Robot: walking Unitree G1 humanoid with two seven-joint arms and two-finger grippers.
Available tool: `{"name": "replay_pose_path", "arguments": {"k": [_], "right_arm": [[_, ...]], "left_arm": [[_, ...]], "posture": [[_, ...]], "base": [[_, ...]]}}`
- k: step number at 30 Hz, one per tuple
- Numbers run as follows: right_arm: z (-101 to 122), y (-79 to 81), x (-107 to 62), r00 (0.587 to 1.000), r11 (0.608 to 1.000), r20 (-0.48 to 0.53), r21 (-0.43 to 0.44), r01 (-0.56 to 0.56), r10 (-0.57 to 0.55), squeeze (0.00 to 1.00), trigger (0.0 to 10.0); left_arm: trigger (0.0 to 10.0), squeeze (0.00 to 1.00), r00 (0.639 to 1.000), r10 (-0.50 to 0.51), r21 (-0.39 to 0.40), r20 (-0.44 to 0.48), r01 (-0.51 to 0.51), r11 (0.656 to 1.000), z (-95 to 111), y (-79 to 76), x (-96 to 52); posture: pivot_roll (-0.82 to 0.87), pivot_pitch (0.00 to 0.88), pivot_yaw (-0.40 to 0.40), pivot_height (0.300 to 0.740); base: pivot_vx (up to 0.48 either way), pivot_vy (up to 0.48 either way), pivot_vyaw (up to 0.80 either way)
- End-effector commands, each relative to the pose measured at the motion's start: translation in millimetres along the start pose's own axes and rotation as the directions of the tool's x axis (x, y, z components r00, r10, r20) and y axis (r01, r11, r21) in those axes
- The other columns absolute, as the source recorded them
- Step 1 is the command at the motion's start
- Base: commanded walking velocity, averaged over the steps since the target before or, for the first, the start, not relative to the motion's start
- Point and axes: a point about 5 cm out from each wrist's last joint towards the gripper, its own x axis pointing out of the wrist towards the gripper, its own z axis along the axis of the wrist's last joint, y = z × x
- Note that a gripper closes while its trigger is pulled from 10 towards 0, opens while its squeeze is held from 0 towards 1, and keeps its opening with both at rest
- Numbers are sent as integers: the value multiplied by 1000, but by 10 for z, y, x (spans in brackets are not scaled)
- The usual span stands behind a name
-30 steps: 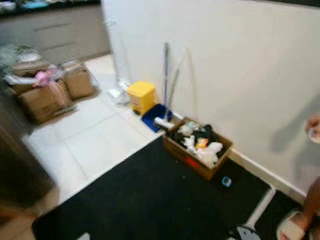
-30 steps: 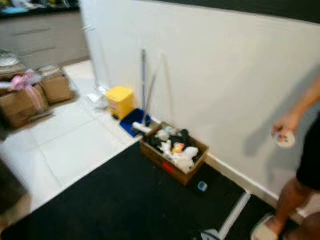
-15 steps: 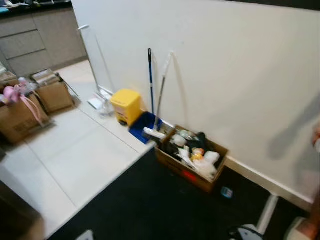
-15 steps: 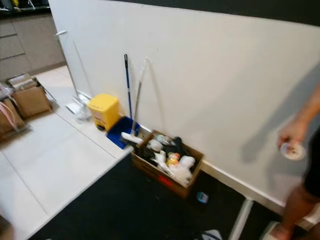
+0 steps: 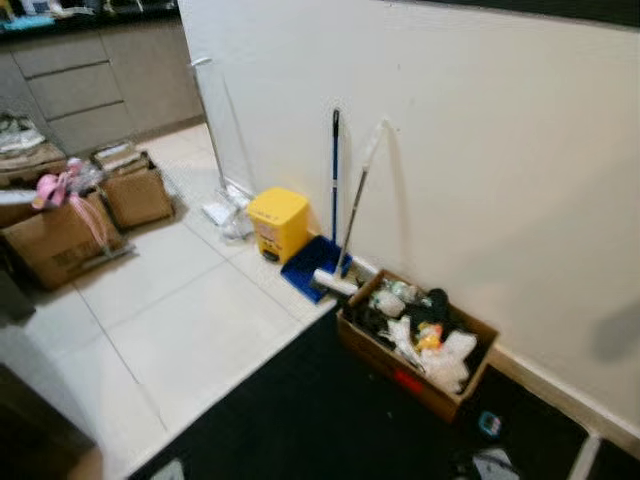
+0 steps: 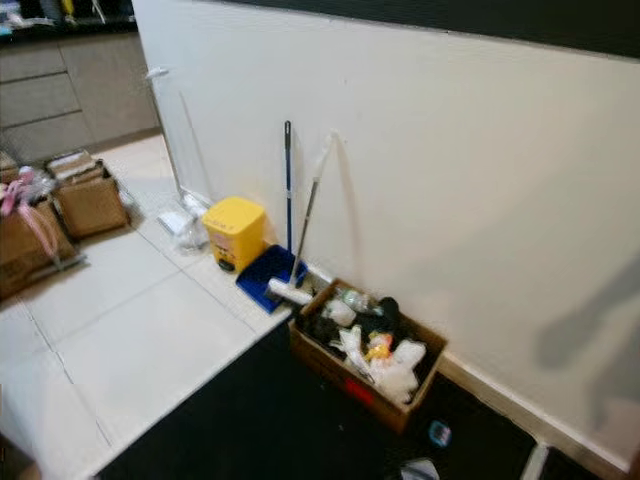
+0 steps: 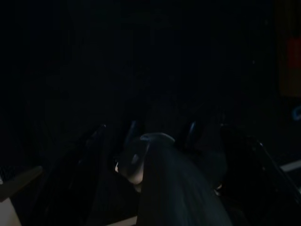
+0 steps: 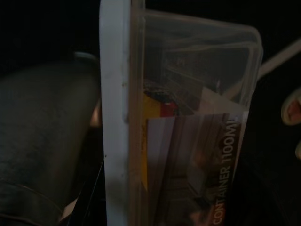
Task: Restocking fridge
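- Container (image 8: 188,122), clear plastic with a pale lid, sits right up against the right gripper (image 8: 101,117). One dark finger (image 8: 42,141) presses on the lid side, so it looks clamped on it.
- Left gripper (image 7: 157,162) is in the dark; can't tell if the fingers are apart or together.
- No fridge ahead, so I'd say restocking is barely along: item in hand, the carrying and putting away are left.
- Room-wise: open tile floor (image 5: 190,320) to the left. A wall (image 5: 480,150), yellow bin (image 5: 279,222), dustpan (image 5: 312,268) and a full box (image 5: 420,340) crowd the right. More boxes (image 5: 60,235) sit far left by the cabinets (image 5: 100,80).
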Motion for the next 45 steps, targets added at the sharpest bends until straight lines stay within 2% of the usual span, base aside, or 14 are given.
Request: {"name": "replay_pose_path", "arguments": {"k": [1, 11, 27, 34, 37, 39, 40, 42, 45], "right_arm": [[55, -10, 0, 1000, 1000, 20, -12, 6, -6, 0, 10000], [61, 10, 4, 999, 998, 19, -61, 30, -29, 0, 10000], [56, 5, 5, 995, 995, 39, -41, 96, -95, 0, 10000], [49, -61, -7, 992, 988, 60, -99, 116, -110, 0, 10000], [89, -109, -15, 992, 984, 71, -139, 111, -102, 0, 10000], [69, -191, -29, 990, 982, 69, -133, 131, -123, 0, 10000], [-35, -256, -44, 989, 984, 39, -104, 147, -144, 0, 10000], [-60, -267, -47, 989, 984, 31, -96, 150, -148, 0, 10000], [-120, -283, -53, 989, 988, 14, -47, 146, -145, 0, 10000]], "left_arm": [[10000, 0, 1000, 16, 6, -21, -16, 1000, -61, 59, -22], [10000, 0, 1000, 15, 5, -19, -15, 1000, -48, 62, -21], [10000, 0, 1000, 15, 4, -22, -15, 1000, -74, 69, -27], [10000, 0, 1000, 27, 19, -16, -27, 999, -41, 168, -52], [10000, 0, 1000, 25, 62, -15, -24, 998, 23, 231, -65], [10000, 0, 999, 38, 67, -14, -37, 997, 24, 252, -71], [10000, 0, 999, 36, 38, -8, -35, 999, 6, 253, -74], [10000, 0, 999, 33, 31, -7, -33, 999, 2, 251, -74], [10000, 0, 999, 23, 79, -40, -20, 997, -60, 260, -86]], "posture": [[-66, 0, 19, 740], [-66, 0, 20, 740], [-53, 0, 13, 740], [-72, 0, 20, 740], [-115, 0, 19, 740], [-87, 0, 8, 740], [-80, 0, 5, 740], [-80, 0, 5, 740], [-101, 0, 5, 740]], "base": [[300, 0, 0], [297, 0, 0], [300, 0, 0], [299, 0, 0], [305, 0, 0], [307, 0, 0], [304, 0, 0], [304, 0, 0], [309, 0, 0]]}}
